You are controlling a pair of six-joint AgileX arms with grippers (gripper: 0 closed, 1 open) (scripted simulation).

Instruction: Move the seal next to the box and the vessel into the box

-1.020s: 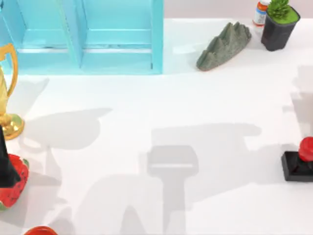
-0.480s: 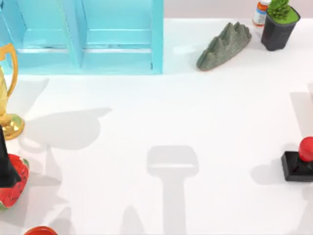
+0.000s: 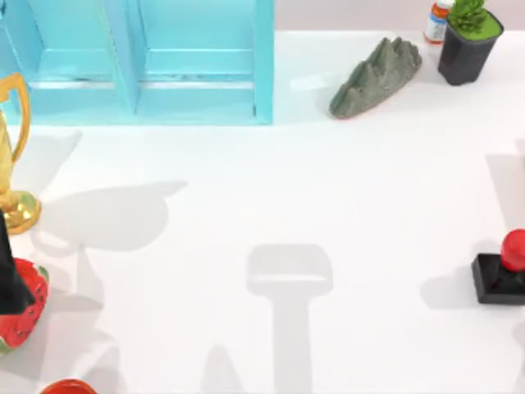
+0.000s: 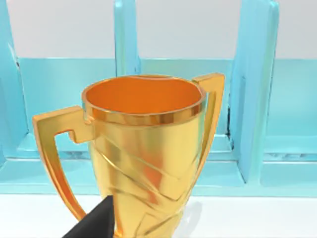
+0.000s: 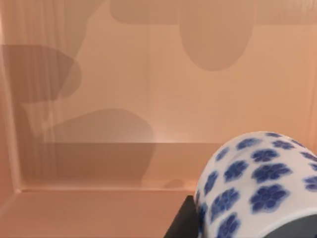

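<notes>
The seal [image 3: 502, 271], a black square block with a red knob, stands on the table at the far right edge of the top view. The vessel [image 5: 257, 183], white with blue flowers, fills the near corner of the right wrist view. My right gripper [image 5: 247, 233] is shut on it, one dark finger [image 5: 179, 224] against its side. Behind the vessel are the tan inner walls and floor of the box [image 5: 99, 99]. My left arm [image 3: 6, 271] sits at the left edge by the golden trophy [image 4: 148, 148], with one dark fingertip [image 4: 94, 225] in view.
A teal shelf unit [image 3: 139, 61] spans the back left. A grey rock [image 3: 377, 75], a dark plant pot [image 3: 467, 45] and an orange bottle [image 3: 439, 20] stand at the back right. A strawberry-like red object [image 3: 29, 316] and a red rim [image 3: 70, 386] lie front left.
The broad arm shadow over the table's middle and right has slid off to the right. The seal and the left arm have stayed put.
</notes>
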